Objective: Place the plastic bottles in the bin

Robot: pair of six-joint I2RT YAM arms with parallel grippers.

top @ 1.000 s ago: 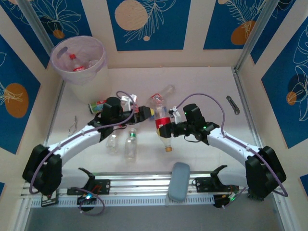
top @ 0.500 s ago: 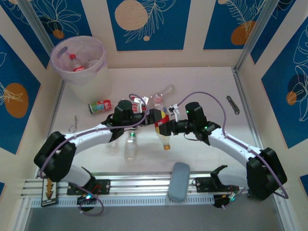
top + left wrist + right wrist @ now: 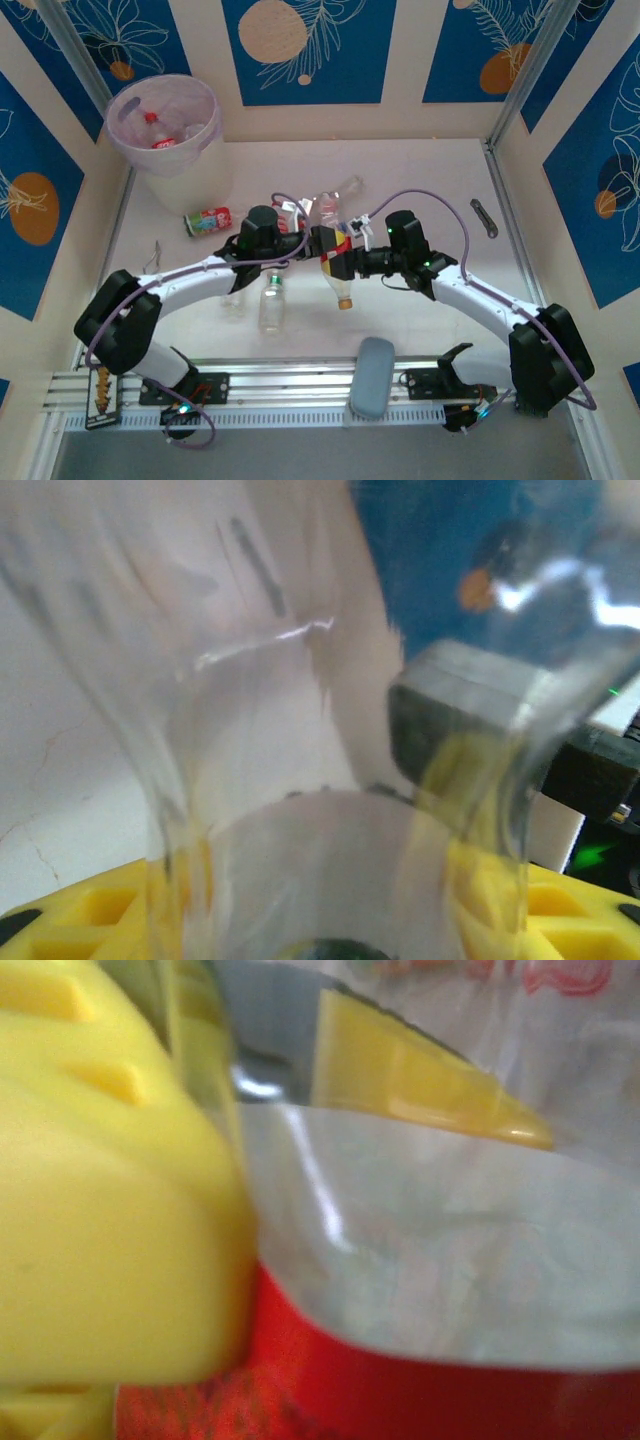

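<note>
A clear plastic bottle (image 3: pixel 338 252) with a red label and orange cap hangs above the table's middle, cap toward the near edge. My right gripper (image 3: pixel 340 264) is shut on its labelled body (image 3: pixel 400 1390), with a yellow finger (image 3: pixel 110 1210) pressed against it. My left gripper (image 3: pixel 320 240) comes from the left, and its yellow fingers (image 3: pixel 80 920) hold the same bottle's clear upper part (image 3: pixel 330 870). The bin (image 3: pixel 165 125) stands at the far left with bottles (image 3: pixel 155 130) inside. More bottles lie on the table: a red-labelled one (image 3: pixel 208 220), a green-capped one (image 3: pixel 272 300), and others (image 3: pixel 345 190) behind the grippers.
A grey-blue oblong pad (image 3: pixel 372 375) lies at the near edge on the rail. A dark tool (image 3: pixel 484 217) rests at the right. A small metal clip (image 3: pixel 152 260) sits at the left. Another clear bottle (image 3: pixel 233 298) lies partly under my left arm.
My left gripper swung right from beside the loose bottles and closed in on the held bottle. My right gripper kept the bottle almost still.
</note>
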